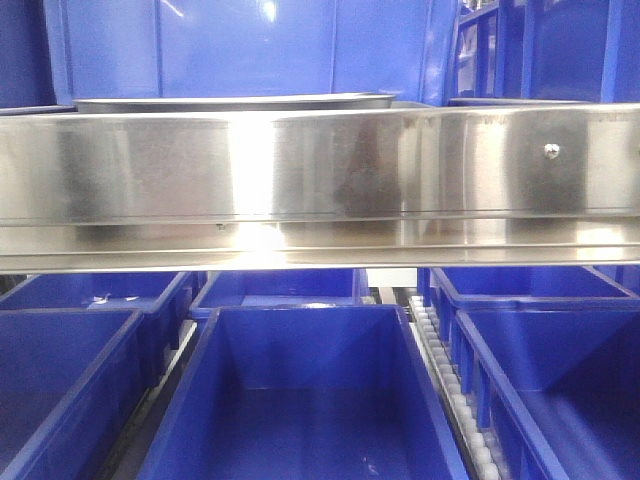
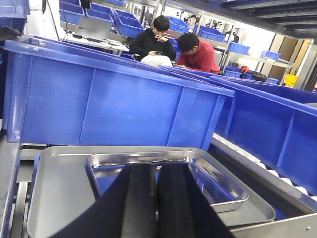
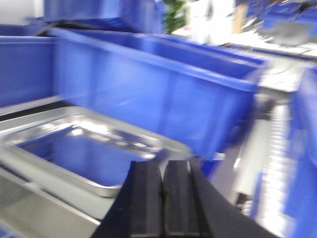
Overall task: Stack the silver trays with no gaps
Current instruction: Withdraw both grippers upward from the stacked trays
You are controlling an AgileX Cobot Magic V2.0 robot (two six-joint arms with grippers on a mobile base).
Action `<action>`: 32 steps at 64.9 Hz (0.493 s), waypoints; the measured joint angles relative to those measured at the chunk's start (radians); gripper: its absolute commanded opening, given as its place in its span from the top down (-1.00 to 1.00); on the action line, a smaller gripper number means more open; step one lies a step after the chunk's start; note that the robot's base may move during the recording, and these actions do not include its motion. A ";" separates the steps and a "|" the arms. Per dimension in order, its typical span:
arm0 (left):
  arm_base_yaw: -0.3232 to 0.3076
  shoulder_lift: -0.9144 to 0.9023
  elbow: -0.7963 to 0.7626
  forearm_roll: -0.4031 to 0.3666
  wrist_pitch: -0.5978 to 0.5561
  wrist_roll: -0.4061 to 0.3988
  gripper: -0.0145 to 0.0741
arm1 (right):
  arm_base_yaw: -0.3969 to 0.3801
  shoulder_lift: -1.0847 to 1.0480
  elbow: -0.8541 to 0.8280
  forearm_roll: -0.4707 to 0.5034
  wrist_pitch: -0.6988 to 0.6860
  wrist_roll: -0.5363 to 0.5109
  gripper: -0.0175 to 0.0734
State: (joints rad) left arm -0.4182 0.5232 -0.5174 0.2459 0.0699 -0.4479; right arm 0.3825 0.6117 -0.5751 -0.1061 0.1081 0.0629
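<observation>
A small shiny silver tray [image 2: 218, 183] lies inside a larger, duller silver tray [image 2: 59, 193] on the shelf in front of a blue bin. My left gripper [image 2: 156, 167] is shut and empty, its black fingers hanging over the small tray's middle. In the blurred right wrist view the shiny tray [image 3: 84, 148] lies to the left, and my right gripper [image 3: 162, 164] is shut and empty just off its near right corner. In the front view only a thin tray rim [image 1: 235, 102] shows above the steel rail; both grippers are out of sight there.
A long brushed-steel shelf rail [image 1: 320, 185] spans the front view. Large blue bins stand behind the trays [image 2: 114, 104] and to the right [image 2: 277, 129]. More bins [image 1: 300, 400] and a roller track [image 1: 450, 390] sit below. Two people [image 2: 178, 47] sit far back.
</observation>
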 measured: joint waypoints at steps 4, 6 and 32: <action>0.000 0.000 0.000 0.000 0.002 0.000 0.69 | -0.067 -0.055 0.070 0.055 -0.048 -0.055 0.79; 0.000 0.000 0.000 0.000 0.002 0.000 0.69 | -0.104 -0.080 0.098 0.066 -0.069 -0.070 0.79; 0.000 0.000 0.000 0.000 0.002 0.000 0.69 | -0.445 -0.439 0.459 0.094 -0.097 -0.107 0.79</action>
State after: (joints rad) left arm -0.4182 0.5232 -0.5174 0.2459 0.0718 -0.4479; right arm -0.0623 0.1725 -0.1158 -0.0120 0.0107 -0.0444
